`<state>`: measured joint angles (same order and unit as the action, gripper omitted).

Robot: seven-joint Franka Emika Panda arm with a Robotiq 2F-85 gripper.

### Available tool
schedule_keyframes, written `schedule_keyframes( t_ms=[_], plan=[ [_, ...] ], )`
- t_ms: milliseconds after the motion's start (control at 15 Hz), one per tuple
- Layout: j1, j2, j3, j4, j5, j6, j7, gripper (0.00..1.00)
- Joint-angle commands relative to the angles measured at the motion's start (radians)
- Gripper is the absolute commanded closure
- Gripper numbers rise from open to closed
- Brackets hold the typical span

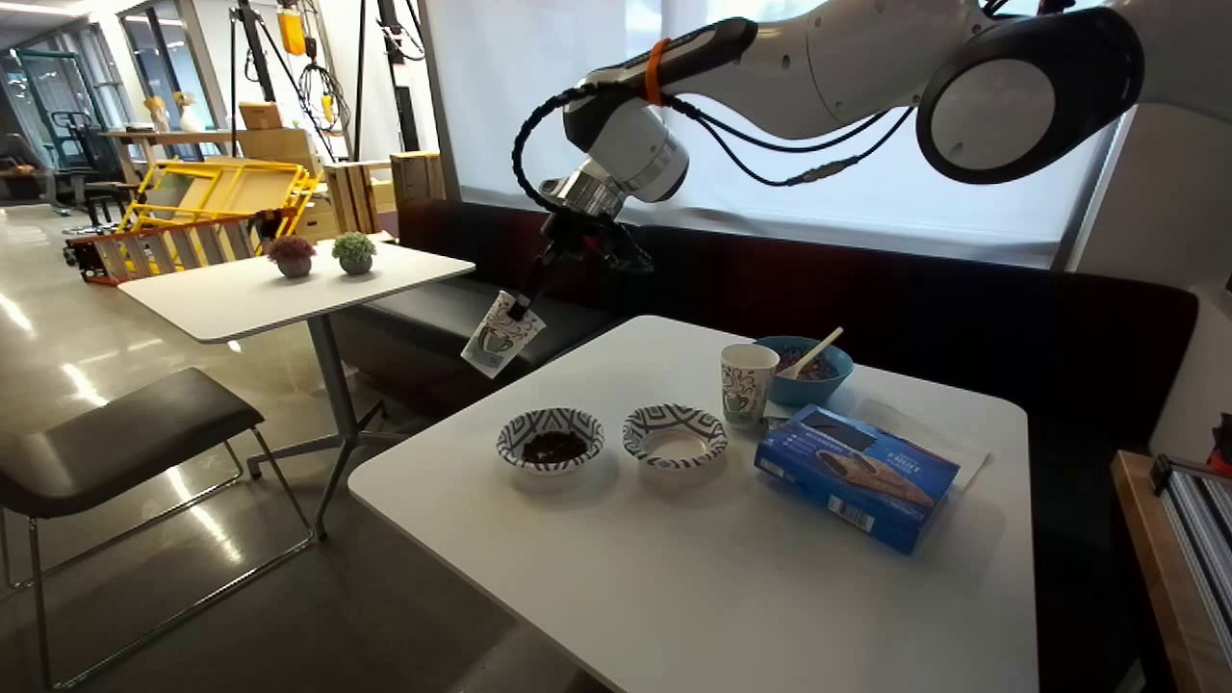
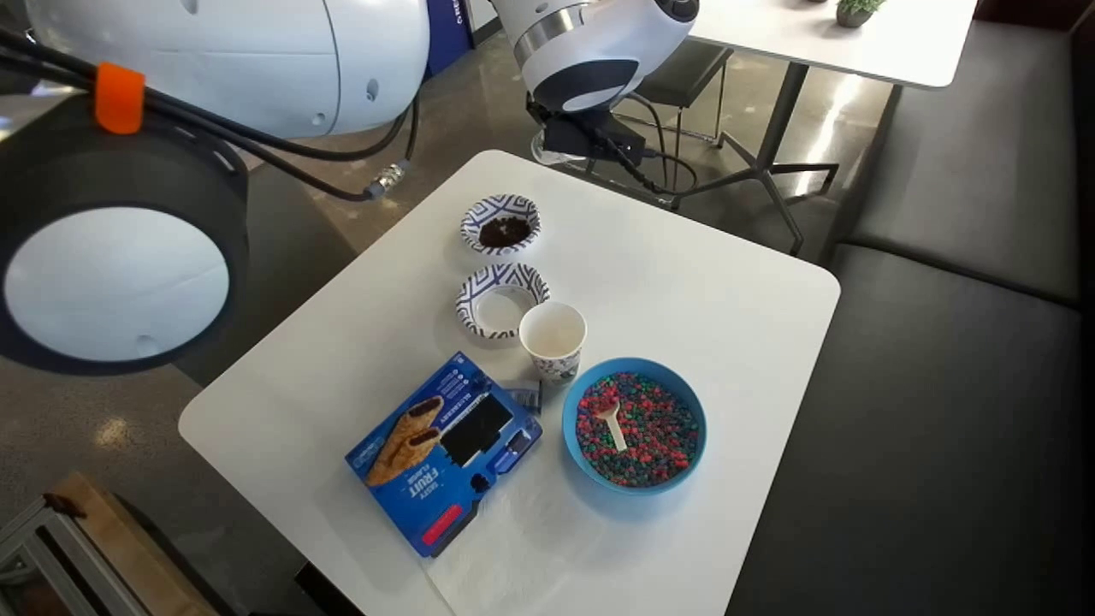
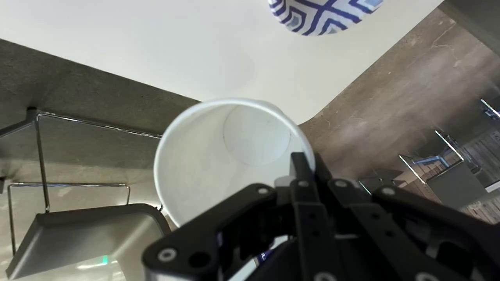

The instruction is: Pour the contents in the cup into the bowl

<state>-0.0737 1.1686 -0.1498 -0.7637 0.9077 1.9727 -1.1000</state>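
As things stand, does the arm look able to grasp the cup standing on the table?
Probably not yet: the fingers grip a tilted cup by its rim, though nothing covers the standing cup.

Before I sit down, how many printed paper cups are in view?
2: the tilted paper cup held in the gripper, and the upright paper cup on the white table, near the blue bowl. Others could be hidden.

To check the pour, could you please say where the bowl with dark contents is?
In an exterior view, that bowl sits on the table, left of the other patterned bowl.
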Motion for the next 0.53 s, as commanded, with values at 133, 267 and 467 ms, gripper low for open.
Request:
schedule_keyframes(
  t_ms=[133, 267, 467],
  plan=[
    [0.007, -0.011, -0.014, -0.008, -0.015, 0.004, 0.004, 0.99],
    [0.047, -0.029, -0.076, -0.031, -0.066, 0.055, 0.056, 0.99],
    [0.101, -0.046, -0.162, -0.067, -0.136, 0.108, 0.131, 0.99]
  ],
)
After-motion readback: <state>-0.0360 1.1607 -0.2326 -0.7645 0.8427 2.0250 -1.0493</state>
